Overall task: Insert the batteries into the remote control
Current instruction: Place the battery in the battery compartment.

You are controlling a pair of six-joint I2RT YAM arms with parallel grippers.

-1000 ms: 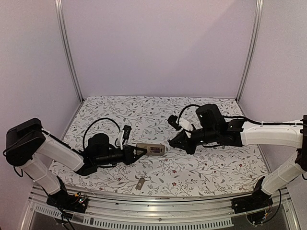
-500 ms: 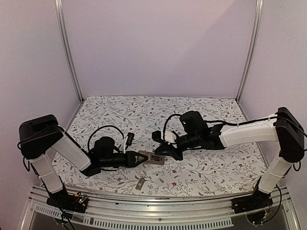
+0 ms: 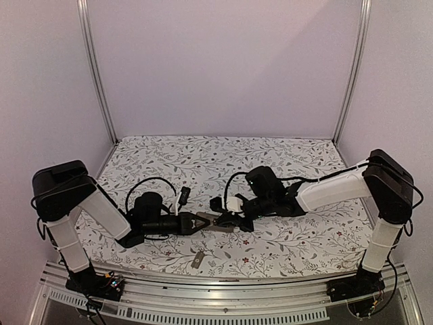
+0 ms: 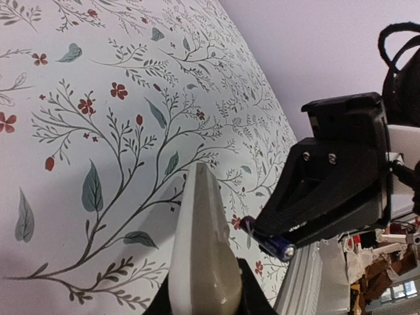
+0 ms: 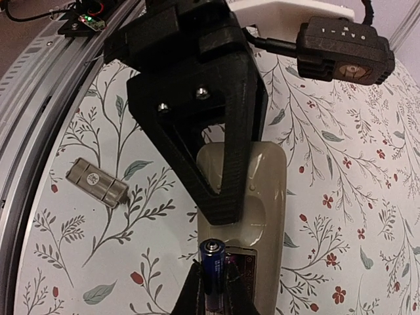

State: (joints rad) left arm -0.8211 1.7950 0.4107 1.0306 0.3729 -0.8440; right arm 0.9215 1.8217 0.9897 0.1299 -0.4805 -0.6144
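clamping the remote control point(image 5: 266, 187), left hand point(image 3: 205, 221) faces right hand point(image 5: 211, 289), closed on a battery point(image 5: 212, 261).

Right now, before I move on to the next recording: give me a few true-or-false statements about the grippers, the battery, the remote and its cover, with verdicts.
1. The right gripper is clamped on a battery. True.
2. The left gripper is open and clear of the remote control. False: it is shut on the remote control and holds it by one end.
3. The cover piece lies on the table, apart from the remote control. True.
4. The remote control shows its white button face to the right wrist camera. False: its grey-tan underside faces that camera, with the compartment open just below the battery.
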